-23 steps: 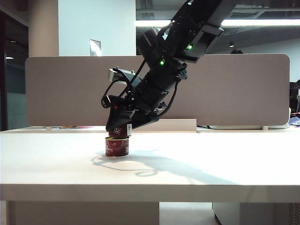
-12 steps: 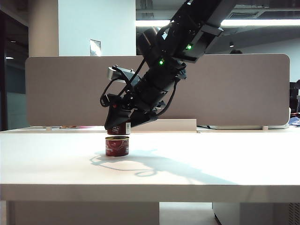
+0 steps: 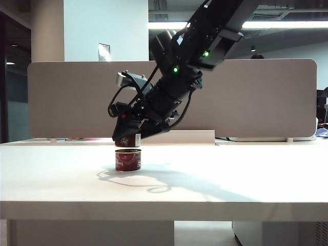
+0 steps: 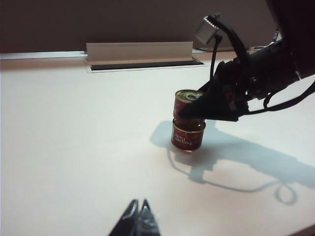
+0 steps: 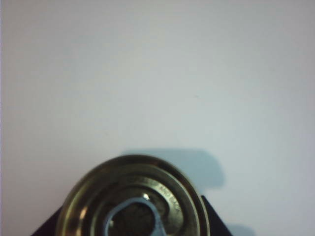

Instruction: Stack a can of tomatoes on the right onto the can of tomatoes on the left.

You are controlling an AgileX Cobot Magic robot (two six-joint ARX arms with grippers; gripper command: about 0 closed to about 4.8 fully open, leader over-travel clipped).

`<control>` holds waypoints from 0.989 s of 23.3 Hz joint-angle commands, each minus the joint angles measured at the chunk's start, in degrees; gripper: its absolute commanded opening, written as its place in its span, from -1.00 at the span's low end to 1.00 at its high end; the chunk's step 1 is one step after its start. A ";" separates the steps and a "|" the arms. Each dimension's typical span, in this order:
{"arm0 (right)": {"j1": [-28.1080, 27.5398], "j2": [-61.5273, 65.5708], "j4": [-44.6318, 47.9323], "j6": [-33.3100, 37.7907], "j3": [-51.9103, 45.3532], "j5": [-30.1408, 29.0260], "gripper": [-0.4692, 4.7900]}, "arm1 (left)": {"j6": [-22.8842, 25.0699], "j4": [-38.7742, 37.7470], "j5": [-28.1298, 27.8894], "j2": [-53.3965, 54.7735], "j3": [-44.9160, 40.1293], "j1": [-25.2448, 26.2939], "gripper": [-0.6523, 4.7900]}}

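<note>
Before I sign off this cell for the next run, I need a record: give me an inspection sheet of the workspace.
Surface: white table, bare apart from the cans.
Job's things: lower red tomato can standing upright on the table; upper red tomato can held just above it, a thin gap visible in the exterior view.
Clutter: nothing seen.
Grippers: right gripper shut on the upper can, over the lower one; left gripper low over the near table, fingertips together, holding nothing.
Cables: black loops along the right arm, off the table.
Surroundings: grey partition behind the table, white raised strip at its back edge.
</note>
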 commanded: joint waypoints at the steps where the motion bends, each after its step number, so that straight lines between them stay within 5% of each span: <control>1: 0.02 0.50 1.22 0.04 0.33 -0.74 0.07 | 0.02 0.55 0.22 0.07 0.17 0.02 -0.78; 11: -0.02 0.85 1.49 0.04 0.35 0.35 0.11 | 0.04 0.31 0.33 0.07 0.17 0.02 -0.78; 16: 0.04 0.83 1.64 0.04 0.35 0.35 0.66 | 0.04 0.31 0.33 0.07 0.17 0.02 -0.78; 23: 0.07 -1.55 4.74 0.00 0.42 0.28 0.86 | 0.04 0.33 0.28 0.07 0.17 0.02 -0.78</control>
